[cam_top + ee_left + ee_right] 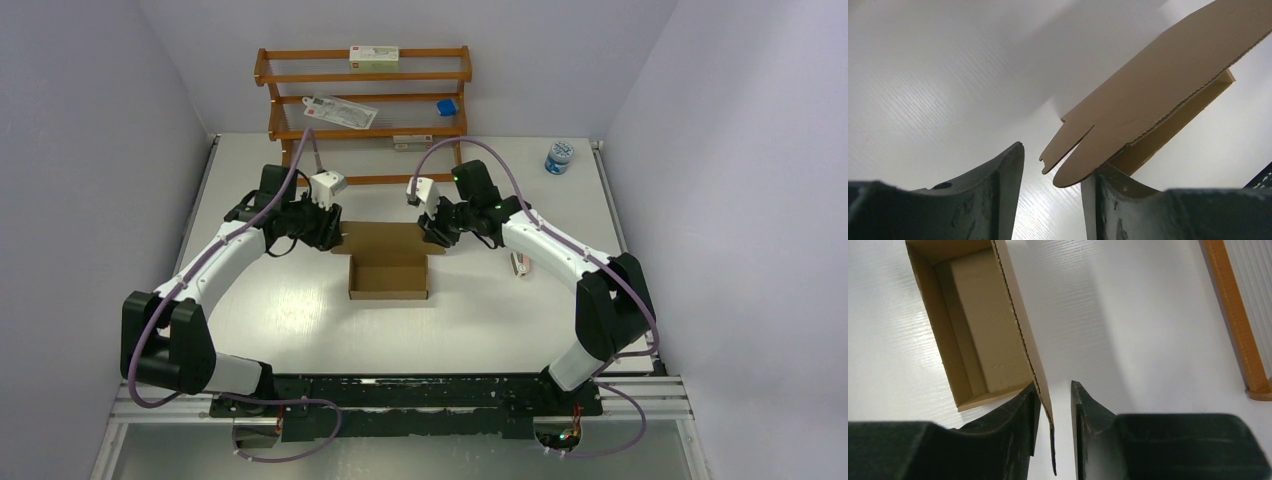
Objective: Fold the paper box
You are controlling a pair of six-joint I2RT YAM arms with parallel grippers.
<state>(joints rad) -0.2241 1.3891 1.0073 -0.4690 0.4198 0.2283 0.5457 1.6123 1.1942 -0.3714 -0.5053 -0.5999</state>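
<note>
The paper box (388, 275) is plain brown cardboard, an open tray in the middle of the table with its lid flap (385, 237) stretching toward the back. My left gripper (338, 238) is at the flap's left back corner. In the left wrist view the gripper (1055, 161) is open, and the flap (1158, 75) rests over the right finger, with a rounded tab between the jaws. My right gripper (428, 238) is at the right back corner. In the right wrist view the gripper (1054, 386) is open around the flap's edge (1029, 345), which lies against the left finger beside the tray (983, 325).
A wooden rack (365, 100) with printed cartons stands at the back, just behind both grippers; its leg shows in the right wrist view (1243, 340). A blue-lidded jar (559, 156) sits back right. A small pink-and-white item (520, 264) lies right of the box.
</note>
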